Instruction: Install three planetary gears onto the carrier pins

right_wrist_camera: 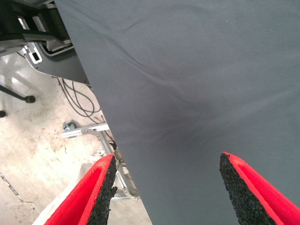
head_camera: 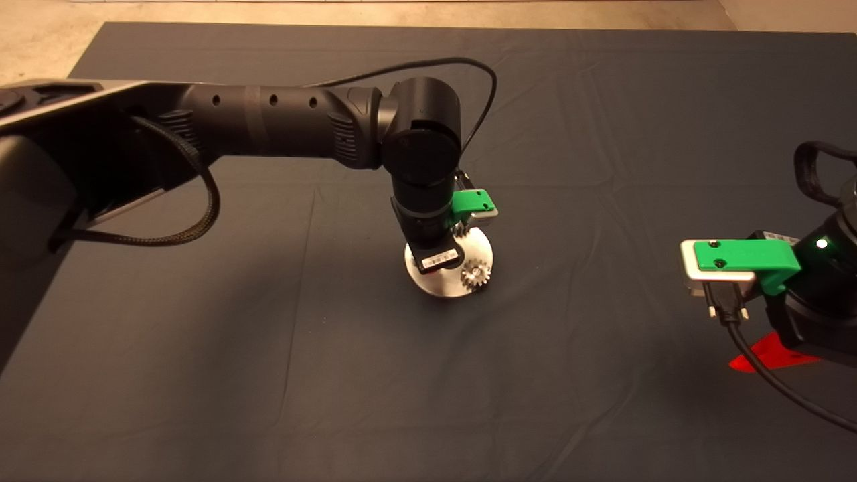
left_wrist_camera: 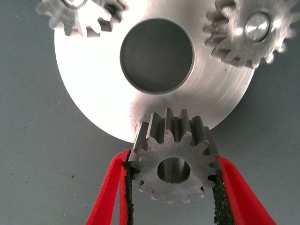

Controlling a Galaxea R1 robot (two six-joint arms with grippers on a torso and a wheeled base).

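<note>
The round silver disc (left_wrist_camera: pixel 93 70) with a large central hole lies mid-mat, also seen as the disc (head_camera: pixel 435 284) in the head view. Two planetary gears sit on carrier pins: one gear (left_wrist_camera: pixel 248 30) with its pin end (left_wrist_camera: pixel 257 27) showing in the bore, another gear (left_wrist_camera: pixel 77 14) cut off by the picture's edge. My left gripper (left_wrist_camera: pixel 172 161) is shut on a third gear (left_wrist_camera: pixel 173 159), held at the disc's rim with its bore empty. Whatever pin is beneath it is hidden. In the head view the left wrist (head_camera: pixel 428 227) covers the fingers, and one seated gear (head_camera: pixel 476 273) shows.
My right gripper (right_wrist_camera: pixel 167 158) is open and parked over the mat's right edge, with a red finger (head_camera: pixel 770 355) showing in the head view. Floor, cables and a metal frame (right_wrist_camera: pixel 89 131) lie beyond the mat edge. Dark mat (head_camera: pixel 268 348) surrounds the disc.
</note>
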